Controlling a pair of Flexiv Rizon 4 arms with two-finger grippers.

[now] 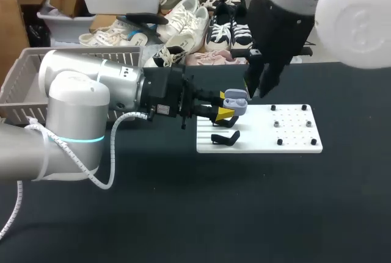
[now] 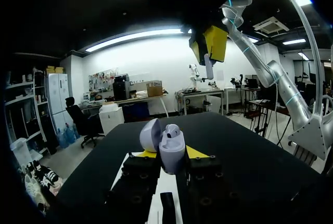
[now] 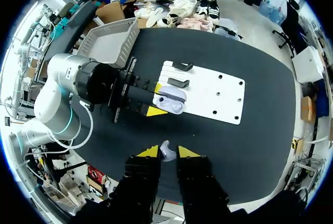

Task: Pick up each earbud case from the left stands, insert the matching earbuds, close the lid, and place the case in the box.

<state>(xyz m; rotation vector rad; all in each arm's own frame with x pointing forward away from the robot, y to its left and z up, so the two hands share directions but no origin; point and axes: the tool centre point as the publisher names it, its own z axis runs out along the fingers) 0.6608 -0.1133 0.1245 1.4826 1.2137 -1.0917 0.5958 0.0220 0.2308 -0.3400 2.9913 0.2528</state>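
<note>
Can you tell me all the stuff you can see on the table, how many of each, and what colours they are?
Pale purple plastic earbud case: one, lid open, held over the board's left end.
Small pale earbuds: two, whitish purple, one held above the case, one sitting in it.
Flat white board: one, on the table's middle.
Black curved stands: two showing, empty, at the board's left end.
Small dark pegs: several, on the board's right part.
Grey slatted plastic basket: one, at the table's back left.
Black table: one, under everything.
Left gripper: yellow tips, shut on the case.
Right gripper: yellow tips, shut on one earbud, above the board.
</note>
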